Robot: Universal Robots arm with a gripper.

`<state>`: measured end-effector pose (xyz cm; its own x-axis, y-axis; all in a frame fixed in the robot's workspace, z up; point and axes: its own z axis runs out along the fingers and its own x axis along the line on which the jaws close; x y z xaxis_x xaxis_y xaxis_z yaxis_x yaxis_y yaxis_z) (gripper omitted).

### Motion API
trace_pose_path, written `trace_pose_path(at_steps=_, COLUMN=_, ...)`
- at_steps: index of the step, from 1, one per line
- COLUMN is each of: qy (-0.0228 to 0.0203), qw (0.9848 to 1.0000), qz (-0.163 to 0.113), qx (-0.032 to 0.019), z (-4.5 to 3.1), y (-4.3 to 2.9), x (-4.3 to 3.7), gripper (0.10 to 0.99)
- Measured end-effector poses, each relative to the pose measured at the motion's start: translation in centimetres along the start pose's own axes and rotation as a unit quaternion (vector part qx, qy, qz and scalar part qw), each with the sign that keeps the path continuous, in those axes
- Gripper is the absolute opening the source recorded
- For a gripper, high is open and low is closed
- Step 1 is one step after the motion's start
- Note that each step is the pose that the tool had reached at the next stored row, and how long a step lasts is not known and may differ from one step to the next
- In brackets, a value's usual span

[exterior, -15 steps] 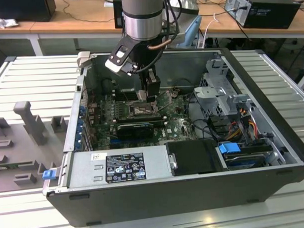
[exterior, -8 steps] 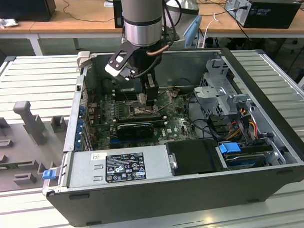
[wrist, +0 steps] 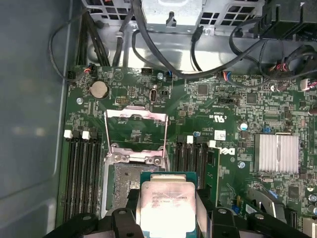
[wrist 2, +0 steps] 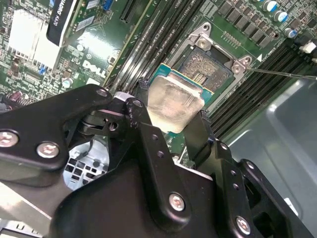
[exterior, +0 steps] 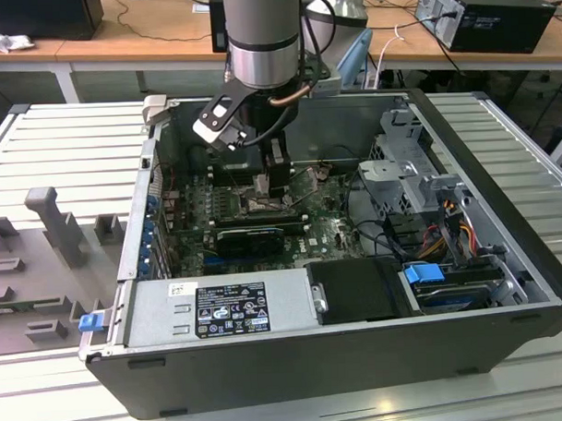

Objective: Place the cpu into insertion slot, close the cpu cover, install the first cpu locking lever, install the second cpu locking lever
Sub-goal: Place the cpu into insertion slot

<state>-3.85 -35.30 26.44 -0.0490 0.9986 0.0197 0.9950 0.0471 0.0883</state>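
Observation:
My gripper (wrist 2: 171, 111) is shut on the cpu (wrist 2: 174, 105), a flat square chip with a silvery top, with one black finger on each of two opposite edges. In both wrist views the cpu (wrist: 166, 203) hangs just above the board, overlapping one side of the insertion slot (wrist: 124, 191). The slot's dark contact field (wrist 2: 208, 62) lies bare inside its metal rim. The cpu cover (wrist: 136, 114), a thin silvery frame, is flipped open and lies back from the slot. A thin lever rod (wrist 2: 282, 74) sticks out beside the socket. In the exterior view my gripper (exterior: 269, 179) is low inside the open computer case.
Long black memory slots (wrist: 81, 173) flank the socket on both sides. A finned heat sink (wrist: 277, 153) and a coin battery (wrist: 100, 89) sit on the board. Black cables (wrist: 163, 49) cross beyond it. A power supply (exterior: 220, 310) and drive cage (exterior: 404, 169) crowd the case.

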Motion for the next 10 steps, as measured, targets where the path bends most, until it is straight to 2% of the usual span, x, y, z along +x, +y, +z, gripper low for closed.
trace_pose_path(at_steps=3, qy=-0.0004, qw=1.0, qz=0.004, qx=-0.0001, z=0.36, y=-0.05, x=0.01, gripper=0.529)
trace_pose_path(at_steps=5, qy=-0.0021, qw=0.9997, qz=0.024, qx=-0.0004, z=0.77, y=-0.09, x=0.01, gripper=0.529)
trace_pose_path(at_steps=7, qy=-0.0023, qw=0.9997, qz=0.025, qx=-0.0005, z=1.43, y=-0.16, x=0.15, gripper=0.529)
trace_pose_path(at_steps=10, qy=-0.0023, qw=0.9997, qz=0.025, qx=-0.0005, z=1.9, y=-0.17, x=0.54, gripper=0.529)
